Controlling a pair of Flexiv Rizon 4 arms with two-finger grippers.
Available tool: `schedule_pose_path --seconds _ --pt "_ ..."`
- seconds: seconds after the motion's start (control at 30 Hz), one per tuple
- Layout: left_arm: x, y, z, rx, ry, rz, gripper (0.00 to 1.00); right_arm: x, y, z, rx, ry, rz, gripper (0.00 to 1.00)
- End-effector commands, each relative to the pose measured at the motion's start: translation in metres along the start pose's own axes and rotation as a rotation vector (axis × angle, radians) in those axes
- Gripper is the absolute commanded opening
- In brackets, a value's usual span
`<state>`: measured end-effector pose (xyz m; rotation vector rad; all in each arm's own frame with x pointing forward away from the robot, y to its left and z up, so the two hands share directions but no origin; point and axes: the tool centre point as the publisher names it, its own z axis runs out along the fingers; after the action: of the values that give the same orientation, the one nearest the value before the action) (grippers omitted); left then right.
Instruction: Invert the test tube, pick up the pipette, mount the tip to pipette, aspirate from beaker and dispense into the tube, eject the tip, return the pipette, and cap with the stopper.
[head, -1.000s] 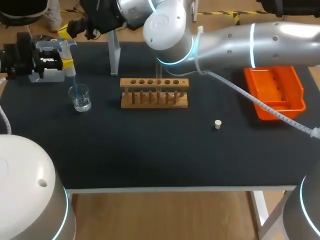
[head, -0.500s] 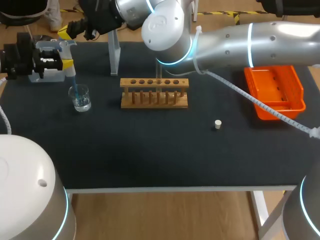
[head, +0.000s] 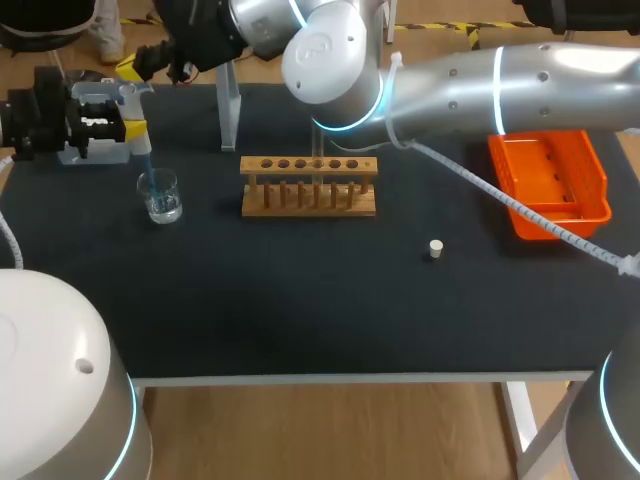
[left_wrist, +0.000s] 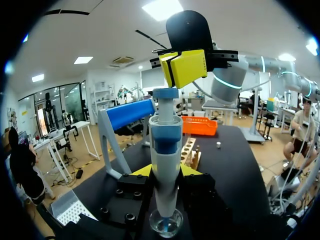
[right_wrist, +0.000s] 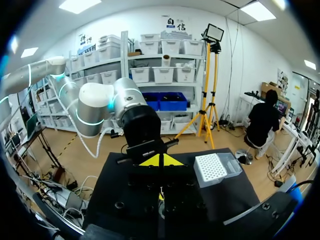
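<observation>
At the table's far left my left gripper (head: 100, 125) is shut on the white and blue pipette (left_wrist: 165, 165), held upright. Its tip (head: 148, 170) dips into the glass beaker (head: 160, 195), which shows under the fingers as the beaker (left_wrist: 166, 223) in the left wrist view. My right arm reaches across from the right. Its gripper (head: 135, 62) is shut, its yellow tips (left_wrist: 185, 67) just above the pipette's blue plunger (left_wrist: 165, 93). The wooden tube rack (head: 308, 185) stands mid-table. A small white stopper (head: 435, 248) lies to its right.
An orange bin (head: 550, 185) sits at the right edge. The pipette stand (head: 228, 110), with its blue top (left_wrist: 131, 114), rises behind the rack. A white tip box (right_wrist: 215, 167) lies beyond my right gripper (right_wrist: 160, 161), near the left arm.
My right arm has shifted a little to the left above the pipette. The left gripper, pipette and beaker have not moved.
</observation>
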<state>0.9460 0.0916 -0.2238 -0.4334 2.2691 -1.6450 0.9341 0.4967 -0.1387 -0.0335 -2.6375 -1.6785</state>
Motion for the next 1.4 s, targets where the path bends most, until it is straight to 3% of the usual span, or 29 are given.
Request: schedule_pose_path --seconds 0.03,0.7,0.97,1.0,1.07,1.1,1.4 --pt "0.0 -0.003 0.0 -0.002 -0.003 0.0 0.0 -0.003 -0.004 0.003 0.011 0.004 0.002 0.0" --pt "0.0 -0.003 0.0 -0.002 -0.003 0.0 0.0 -0.003 -0.017 0.01 0.039 0.011 0.01 0.0" --pt "0.0 -0.003 0.0 -0.002 -0.003 0.0 0.0 -0.005 -0.005 0.0 0.01 0.006 -0.002 0.0" --pt "0.0 -0.003 0.0 -0.002 -0.003 0.0 0.0 -0.005 -0.001 -0.004 0.003 0.0 -0.008 0.13" --pt "0.0 -0.003 0.0 -0.002 -0.003 0.0 0.0 -0.005 0.002 -0.008 -0.006 -0.004 -0.017 0.64" --pt "0.0 -0.003 0.0 -0.002 -0.003 0.0 0.0 -0.006 0.006 -0.013 -0.013 -0.009 -0.022 1.0" --pt "0.0 -0.003 0.0 -0.002 -0.003 0.0 0.0 -0.005 0.015 -0.053 -0.036 -0.008 -0.055 1.0"
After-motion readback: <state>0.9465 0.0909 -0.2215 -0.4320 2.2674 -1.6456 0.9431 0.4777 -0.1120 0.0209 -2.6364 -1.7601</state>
